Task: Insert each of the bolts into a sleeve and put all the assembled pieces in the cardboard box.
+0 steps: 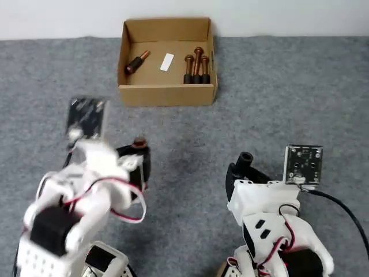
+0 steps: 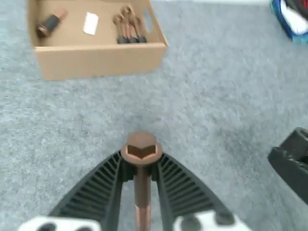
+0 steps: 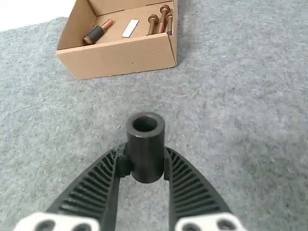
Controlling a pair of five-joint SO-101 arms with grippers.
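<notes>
Over the left of the grey tabletop (image 1: 277,86), toward its near edge, the left gripper (image 2: 140,163) is clamping a copper bolt (image 2: 140,151) in narrow jaws just below the hex head, probably keeping it steady for mating. At the middle of the far edge, the box (image 1: 167,95) is holding four finished pieces (image 1: 196,68) and a white slip (image 1: 166,62). Over the right of the tabletop, the right gripper (image 3: 144,161) is pinching a black sleeve (image 3: 145,144) by its sides, leaving the bore open and facing outward, seemingly ready to take the bolt.
</notes>
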